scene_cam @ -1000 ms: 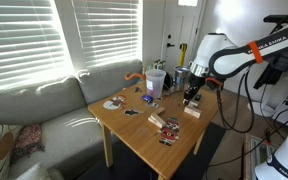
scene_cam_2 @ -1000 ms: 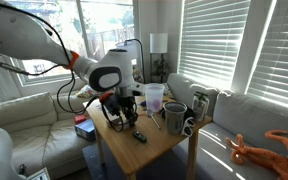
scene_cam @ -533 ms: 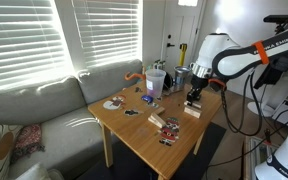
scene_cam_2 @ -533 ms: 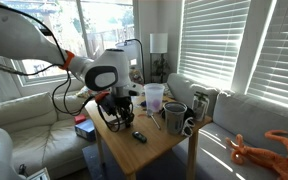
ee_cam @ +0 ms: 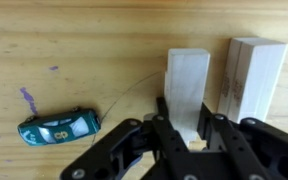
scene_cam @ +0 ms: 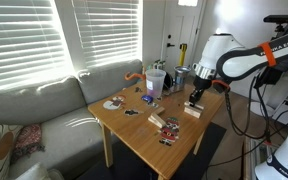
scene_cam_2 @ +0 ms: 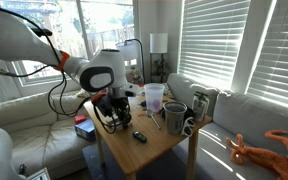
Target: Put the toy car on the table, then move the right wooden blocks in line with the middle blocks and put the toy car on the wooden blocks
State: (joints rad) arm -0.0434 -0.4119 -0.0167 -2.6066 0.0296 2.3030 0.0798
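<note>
In the wrist view a pale wooden block (ee_cam: 187,85) stands between the fingers of my gripper (ee_cam: 189,125), and both finger pads press on its sides. A second pale block (ee_cam: 254,78) lies just to its right, apart from the fingers. The small dark teal toy car (ee_cam: 59,127) lies on the light-wood table (ee_cam: 74,50) to the left of the gripper. In the exterior views the gripper (scene_cam: 194,99) (scene_cam_2: 118,120) is low over the table's edge, with the car (scene_cam_2: 139,136) beside it.
A clear plastic cup (scene_cam: 156,80) (scene_cam_2: 154,96) and mugs (scene_cam_2: 175,117) stand at the table's end. Wood pieces with red-and-dark bits (scene_cam: 164,126) lie mid-table. A grey sofa (scene_cam: 34,105) runs along one side, and window blinds are behind.
The arm has shifted a little sideways, away from the cup, with the gripper staying low at the table. The toy car has not moved.
</note>
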